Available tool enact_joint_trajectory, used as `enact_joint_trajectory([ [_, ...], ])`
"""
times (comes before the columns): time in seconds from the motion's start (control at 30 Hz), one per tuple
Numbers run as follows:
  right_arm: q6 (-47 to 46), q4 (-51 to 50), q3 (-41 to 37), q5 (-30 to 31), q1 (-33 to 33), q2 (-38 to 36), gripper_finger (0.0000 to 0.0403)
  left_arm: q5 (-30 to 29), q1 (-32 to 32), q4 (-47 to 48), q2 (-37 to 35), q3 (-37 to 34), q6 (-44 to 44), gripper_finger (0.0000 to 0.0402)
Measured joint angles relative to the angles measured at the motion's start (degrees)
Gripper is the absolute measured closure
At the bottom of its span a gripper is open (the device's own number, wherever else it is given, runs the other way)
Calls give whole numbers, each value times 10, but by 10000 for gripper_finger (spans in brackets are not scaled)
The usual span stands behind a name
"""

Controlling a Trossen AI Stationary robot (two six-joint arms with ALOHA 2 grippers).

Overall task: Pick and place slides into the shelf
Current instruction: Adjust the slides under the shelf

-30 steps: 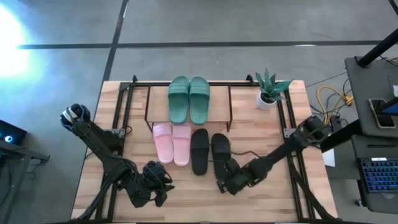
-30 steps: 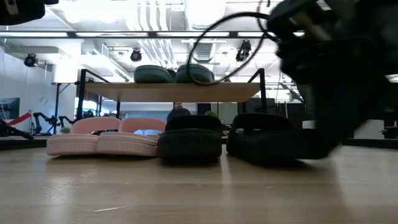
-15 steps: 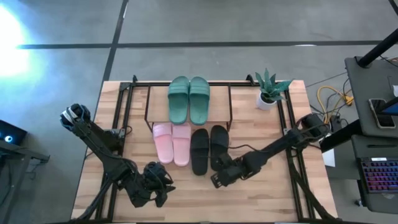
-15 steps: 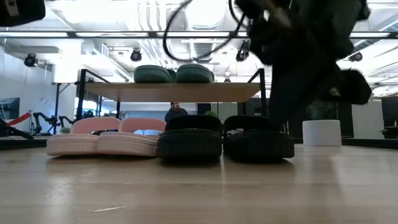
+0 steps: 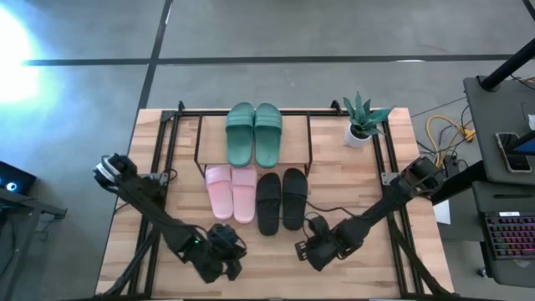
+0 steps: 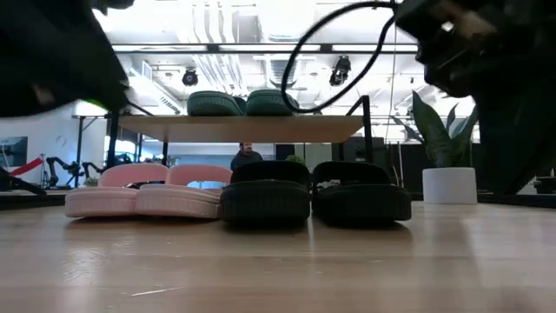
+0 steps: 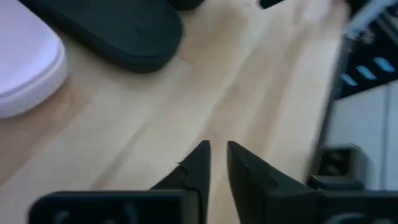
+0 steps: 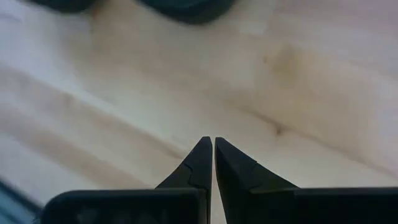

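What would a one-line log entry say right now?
dark green rubber slides: on shelf top | light pink pair, black pair: on table | both arms: empty

Even, bright light falls on the table [image 5: 351, 180] in the high view, with only faint shadows beside the arms; a strong white glare burns out the floor [image 5: 12, 50] at the upper left corner. In the low view the ceiling lights [image 6: 187, 76] shine against the camera, so the black slides [image 6: 313, 191] and the arm shapes at both upper corners read as dark, smeared silhouettes, and the near tabletop is soft. Both wrist views are blurred; the left wrist view's far edge is streaked and out of focus
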State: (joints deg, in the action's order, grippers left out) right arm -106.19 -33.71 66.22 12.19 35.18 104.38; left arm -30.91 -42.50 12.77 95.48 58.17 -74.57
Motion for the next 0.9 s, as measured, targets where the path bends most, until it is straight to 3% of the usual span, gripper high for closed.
enact_joint_trajectory([
  [0.1,1,0,0,4,-3,0,390,14,30,-23,26,2,15,394],
  [0.37,6,28,-1,0,-7,-1,390,94,97,-128,78,18,116,401],
  [0.9,26,43,-1,67,-49,-1,390,76,170,-133,128,18,139,402],
])
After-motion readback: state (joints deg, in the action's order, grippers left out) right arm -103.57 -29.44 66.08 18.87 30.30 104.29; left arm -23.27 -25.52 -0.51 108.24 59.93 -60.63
